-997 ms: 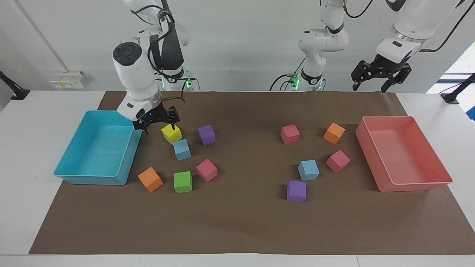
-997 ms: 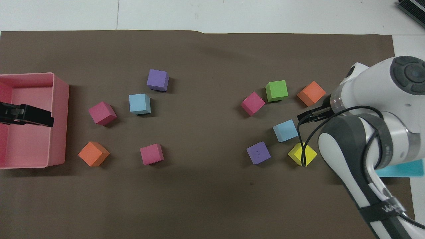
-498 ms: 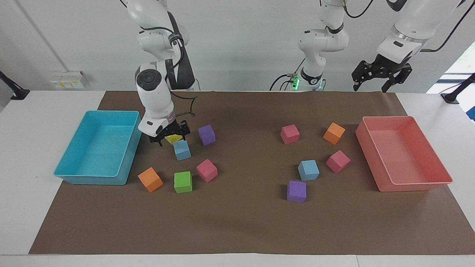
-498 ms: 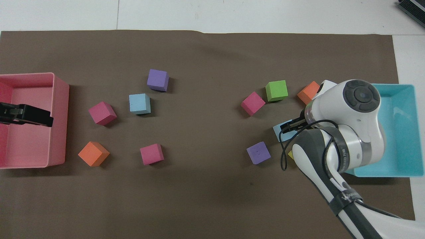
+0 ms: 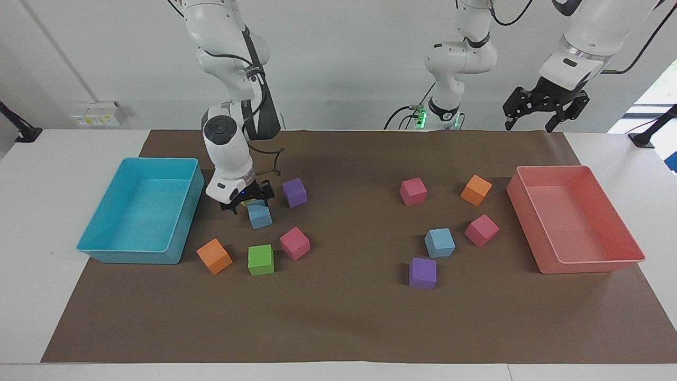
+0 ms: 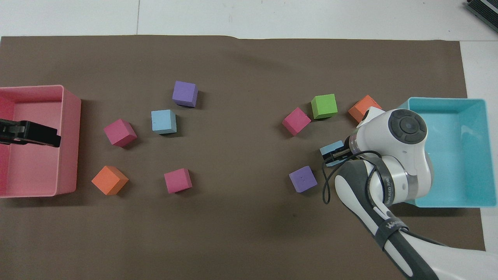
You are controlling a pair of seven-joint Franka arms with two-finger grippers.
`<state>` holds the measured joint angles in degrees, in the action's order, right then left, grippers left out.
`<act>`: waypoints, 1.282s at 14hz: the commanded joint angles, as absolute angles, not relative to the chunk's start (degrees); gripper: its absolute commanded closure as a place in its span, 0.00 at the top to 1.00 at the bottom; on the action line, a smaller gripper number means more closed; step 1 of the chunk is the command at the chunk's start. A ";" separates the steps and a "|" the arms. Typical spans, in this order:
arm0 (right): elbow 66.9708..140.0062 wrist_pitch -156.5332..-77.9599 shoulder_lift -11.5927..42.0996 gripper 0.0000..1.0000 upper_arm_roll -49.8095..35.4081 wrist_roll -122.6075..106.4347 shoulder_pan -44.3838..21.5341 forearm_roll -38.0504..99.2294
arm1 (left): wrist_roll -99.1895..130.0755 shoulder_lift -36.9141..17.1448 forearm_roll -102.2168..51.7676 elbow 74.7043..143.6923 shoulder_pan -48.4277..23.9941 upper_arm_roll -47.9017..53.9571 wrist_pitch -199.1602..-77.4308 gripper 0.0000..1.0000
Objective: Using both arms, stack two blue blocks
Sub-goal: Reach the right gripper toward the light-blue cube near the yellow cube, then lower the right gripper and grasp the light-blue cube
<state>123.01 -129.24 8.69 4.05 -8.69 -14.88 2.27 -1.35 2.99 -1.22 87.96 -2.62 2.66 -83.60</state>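
One blue block (image 5: 260, 217) lies near the turquoise tray, at the right arm's end of the table; in the overhead view only its edge (image 6: 330, 149) shows past the arm. The other blue block (image 5: 439, 242) (image 6: 163, 121) lies at the left arm's end. My right gripper (image 5: 247, 203) (image 6: 335, 154) is open and low, just above the first blue block on its robot-side edge, and it covers most of a yellow cube. My left gripper (image 5: 529, 126) (image 6: 46, 136) is open and empty, and it waits high over the pink tray.
The turquoise tray (image 5: 100, 248) (image 6: 447, 100) stands beside my right arm. The pink tray (image 5: 592, 264) (image 6: 70, 136) stands at the left arm's end. Purple (image 5: 294, 192), pink (image 5: 294, 243), green (image 5: 261, 259) and orange (image 5: 214, 256) cubes ring the first blue block. Several cubes surround the other.
My right arm has swung from the turquoise tray's edge toward the blue block and come lower, now covering the yellow cube. The left gripper has barely moved. No block has moved.
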 commanded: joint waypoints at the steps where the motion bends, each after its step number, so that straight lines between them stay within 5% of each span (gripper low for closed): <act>1: 124.54 -130.87 9.05 1.00 3.87 -13.35 -14.59 6.15 | -2.02 3.16 -1.49 88.15 -2.46 2.46 -84.46 1.00; 18: 123.22 -130.69 10.02 1.00 3.96 -16.61 -14.50 6.24 | -1.93 3.34 -1.58 88.59 -2.46 2.37 -84.38 1.00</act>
